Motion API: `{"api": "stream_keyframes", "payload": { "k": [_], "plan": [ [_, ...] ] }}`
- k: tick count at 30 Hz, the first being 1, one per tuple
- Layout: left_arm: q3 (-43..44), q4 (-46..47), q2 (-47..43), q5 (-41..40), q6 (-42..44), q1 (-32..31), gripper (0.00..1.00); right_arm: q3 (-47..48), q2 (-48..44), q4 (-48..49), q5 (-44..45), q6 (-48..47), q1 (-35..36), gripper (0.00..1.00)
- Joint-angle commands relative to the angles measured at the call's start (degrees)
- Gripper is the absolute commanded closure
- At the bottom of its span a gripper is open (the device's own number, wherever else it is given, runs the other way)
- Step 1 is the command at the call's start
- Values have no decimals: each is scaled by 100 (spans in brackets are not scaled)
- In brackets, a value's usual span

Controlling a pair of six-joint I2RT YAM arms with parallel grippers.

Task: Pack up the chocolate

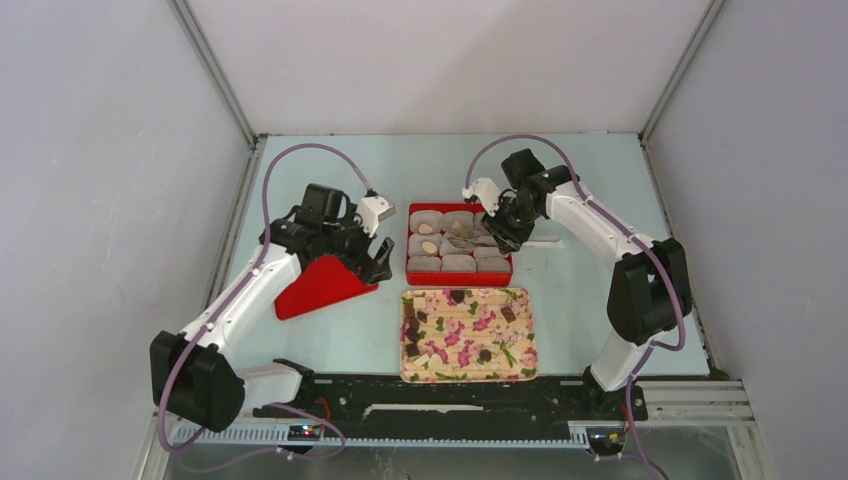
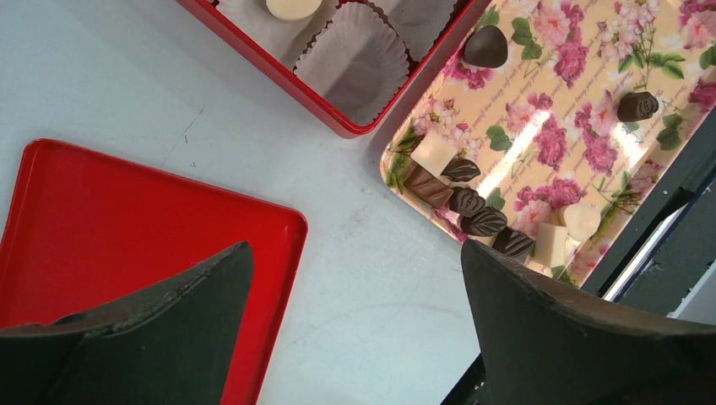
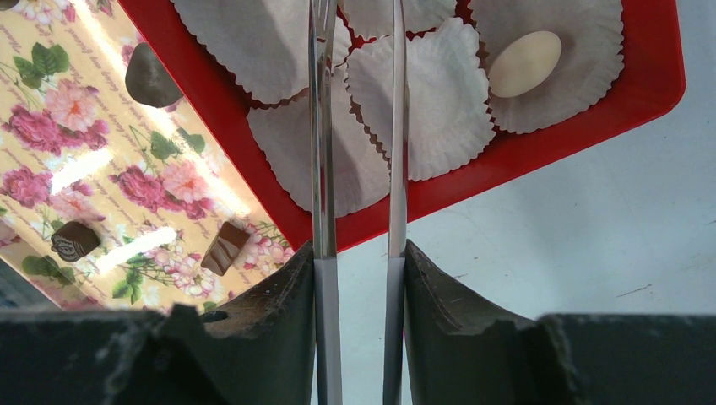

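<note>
Closest to the overhead camera, the black base rail (image 1: 450, 392) carries both arms. Just beyond it lies the floral tray (image 1: 468, 378), with dark chocolate (image 1: 508, 313) and a few pale bits scattered over it, most along its left side. Behind the tray and just beside it sits the red box (image 1: 459, 279), filled with grey paper cups (image 1: 458, 264). A few cups toward its back and left hold pale chocolate (image 1: 431, 246). The left gripper (image 1: 379, 264) hangs at the right corner of the red lid (image 1: 315, 290), which lies on the table left of the box. The right gripper (image 1: 500, 235) reaches over the box's right side, clamped on metal tongs (image 1: 543, 241).

From the left wrist, the two fingers (image 2: 169, 337) stand far apart with nothing between them, one above the lid and the other above the tray's corner. A row of dark leaf-shaped pieces and some pale squares lies along the tray's near edge. One pale piece shows in a cup at the top of the frame.

From the right wrist, the fingers (image 3: 279, 312) press the tongs from either side. The two blades run side by side with a gap, out over the cups. Their tips pass beyond the frame, so I cannot tell whether they carry anything. One pale oval rests in the corner cup, and three dark pieces lie on the tray at left.
</note>
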Motion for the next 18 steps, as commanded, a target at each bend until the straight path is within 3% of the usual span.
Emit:
{"api": "stream_keyframes", "payload": {
  "k": [1,18],
  "plan": [
    [14,133,-136,-11,129,-27,2,213,-38,49,8,75,-1,61],
    [19,131,-127,2,116,-29,2,174,-449,16,-38,114,5,60]
  ]
}}
